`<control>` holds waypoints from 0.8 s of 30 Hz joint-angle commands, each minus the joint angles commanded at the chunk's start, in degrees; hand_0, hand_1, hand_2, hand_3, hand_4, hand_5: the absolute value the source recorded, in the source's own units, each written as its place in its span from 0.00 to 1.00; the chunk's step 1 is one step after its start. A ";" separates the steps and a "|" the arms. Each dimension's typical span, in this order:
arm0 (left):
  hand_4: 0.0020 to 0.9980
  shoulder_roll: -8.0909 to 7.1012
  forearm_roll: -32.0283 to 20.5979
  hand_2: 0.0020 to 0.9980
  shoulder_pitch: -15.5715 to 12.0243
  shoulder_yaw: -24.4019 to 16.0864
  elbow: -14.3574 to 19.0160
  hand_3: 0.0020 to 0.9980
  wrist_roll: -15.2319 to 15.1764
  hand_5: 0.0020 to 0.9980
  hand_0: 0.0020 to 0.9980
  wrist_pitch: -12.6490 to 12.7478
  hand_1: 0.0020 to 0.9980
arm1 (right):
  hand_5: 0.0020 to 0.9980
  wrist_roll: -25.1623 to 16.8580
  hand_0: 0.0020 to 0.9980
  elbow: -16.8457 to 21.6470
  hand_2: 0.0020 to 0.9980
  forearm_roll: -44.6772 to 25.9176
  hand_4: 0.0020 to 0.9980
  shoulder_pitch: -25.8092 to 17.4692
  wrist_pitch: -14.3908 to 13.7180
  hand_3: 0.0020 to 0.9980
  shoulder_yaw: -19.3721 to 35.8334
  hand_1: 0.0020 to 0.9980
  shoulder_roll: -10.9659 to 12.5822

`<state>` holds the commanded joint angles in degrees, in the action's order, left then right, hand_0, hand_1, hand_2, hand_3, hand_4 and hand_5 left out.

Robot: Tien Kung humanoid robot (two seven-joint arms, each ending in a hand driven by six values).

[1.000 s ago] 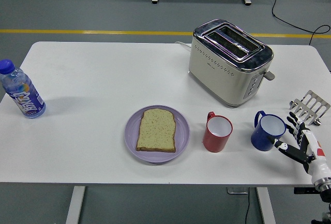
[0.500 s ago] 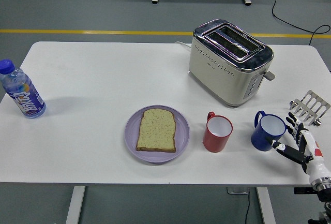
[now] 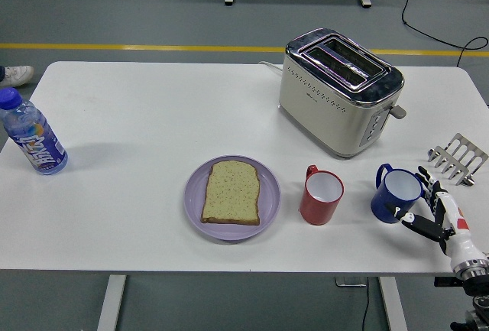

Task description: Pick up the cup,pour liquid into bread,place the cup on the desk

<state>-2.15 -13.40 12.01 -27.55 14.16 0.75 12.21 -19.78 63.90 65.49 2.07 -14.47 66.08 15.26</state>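
The right hand [image 3: 435, 210] has slid lower and closer to the blue cup [image 3: 396, 196], fingers spread, thumb tip at its side without grasping. The cup stands at three o'clock of the bread [image 3: 231, 191] (red cup [image 3: 321, 196] between them); nothing else has moved.

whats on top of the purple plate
One slice of bread lies flat on the purple plate, nothing else. The plate surface under the slice is covered, so whatever is beneath it cannot be seen.
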 joint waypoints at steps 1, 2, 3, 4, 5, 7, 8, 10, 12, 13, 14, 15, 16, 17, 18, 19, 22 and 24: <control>0.40 0.00 -0.01 0.77 -0.01 0.00 0.00 0.61 0.00 1.00 0.69 -0.01 0.76 | 0.24 -0.01 1.00 -0.15 0.96 0.03 1.00 0.20 -0.03 1.00 -0.21 0.89 -0.01; 0.40 0.01 -0.01 0.77 -0.01 0.00 0.00 0.61 0.00 1.00 0.69 0.00 0.76 | 0.23 -0.03 1.00 -0.27 0.96 0.04 1.00 0.37 -0.06 1.00 -0.37 0.88 -0.03; 0.40 0.02 -0.01 0.77 -0.01 -0.03 -0.01 0.61 -0.01 1.00 0.69 0.01 0.76 | 0.23 -0.07 1.00 -0.49 0.96 0.03 1.00 0.66 -0.11 1.00 -0.61 0.88 -0.07; 0.40 0.03 0.00 0.77 -0.04 -0.05 0.00 0.61 -0.01 1.00 0.69 0.01 0.76 | 0.23 -0.13 1.00 -0.75 0.96 -0.04 1.00 1.02 -0.18 1.00 -0.95 0.88 -0.12; 0.40 0.04 -0.01 0.77 -0.05 -0.04 0.00 0.61 -0.02 1.00 0.69 0.01 0.76 | 0.23 -0.17 1.00 -0.87 0.96 -0.14 1.00 1.21 -0.22 1.00 -1.18 0.88 -0.13; 0.40 0.04 -0.09 0.77 -0.06 0.01 0.00 0.61 -0.04 1.00 0.69 0.00 0.76 | 0.23 -0.26 1.00 -1.05 0.96 -0.40 1.00 1.51 -0.37 1.00 -1.62 0.88 -0.11; 0.40 0.04 -0.11 0.77 -0.05 0.01 0.00 0.61 -0.05 1.00 0.69 0.02 0.76 | 0.22 -0.35 0.99 -1.39 0.96 -0.64 1.00 1.78 -0.54 1.00 -1.97 0.88 -0.11; 0.40 0.04 -0.10 0.77 -0.05 0.02 0.01 0.61 -0.04 1.00 0.69 0.05 0.76 | 0.22 -0.46 0.99 -1.82 0.96 -1.33 1.00 2.02 -0.69 1.00 -2.29 0.88 -0.12; 0.40 0.06 -0.04 0.77 -0.09 -0.03 0.02 0.61 0.00 1.00 0.69 0.08 0.76 | 0.22 -0.60 0.99 -2.23 0.96 -2.08 1.00 2.25 -0.74 1.00 -2.63 0.88 -0.12; 0.40 0.06 -0.03 0.77 -0.10 -0.04 0.02 0.61 0.00 1.00 0.69 0.08 0.76 | 0.22 -0.62 0.99 -2.29 0.96 -2.20 1.00 2.29 -0.74 1.00 -2.69 0.88 -0.12; 0.40 0.07 0.05 0.77 -0.12 -0.11 0.02 0.61 0.04 1.00 0.69 0.12 0.76 | 0.22 -0.90 0.99 -2.53 0.95 -2.67 1.00 2.50 -0.81 1.00 -3.00 0.87 -0.12; 0.40 0.09 0.14 0.77 -0.15 -0.18 0.03 0.61 0.08 1.00 0.69 0.15 0.76 | 0.22 -1.34 0.99 -2.82 0.95 -3.22 1.00 2.77 -0.91 1.00 -3.36 0.87 -0.13; 0.40 0.11 0.24 0.77 -0.18 -0.24 0.03 0.61 0.12 1.00 0.69 0.17 0.76 | 0.22 -1.59 0.99 -2.98 0.95 -3.51 1.00 2.93 -0.93 1.00 -3.57 0.87 -0.14; 0.40 0.11 0.29 0.77 -0.19 -0.27 0.03 0.61 0.14 1.00 0.69 0.18 0.76 | 0.22 -1.69 0.99 -3.04 0.95 -3.63 1.00 2.98 -0.92 1.00 -3.66 0.87 -0.14; 0.40 0.17 0.39 0.77 -0.23 -0.39 0.03 0.61 0.17 1.00 0.69 0.22 0.76 | 0.22 -2.00 0.99 -3.23 0.95 -3.87 1.00 3.20 -0.97 1.00 -4.04 0.87 -0.09; 0.40 0.20 0.44 0.77 -0.24 -0.45 0.03 0.61 0.18 1.00 0.69 0.24 0.76 | 0.22 -2.13 0.99 -3.31 0.95 -3.99 1.00 3.31 -1.00 1.00 -4.23 0.87 -0.07; 0.40 0.21 0.38 0.77 -0.26 -0.35 0.04 0.61 0.17 1.00 0.69 0.21 0.76 | 0.21 -2.42 0.98 -3.66 0.94 -4.26 1.00 3.66 -1.25 1.00 -4.78 0.87 -0.02; 0.40 0.22 0.38 0.77 -0.25 -0.36 0.05 0.61 0.17 1.00 0.69 0.23 0.76 | 0.21 -2.51 0.98 -4.07 0.94 -4.32 1.00 4.01 -1.37 1.00 -5.11 0.87 -0.10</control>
<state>-1.93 -13.02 11.75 -27.92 14.21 0.92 12.45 -22.28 59.82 61.17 6.08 -15.84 60.96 15.17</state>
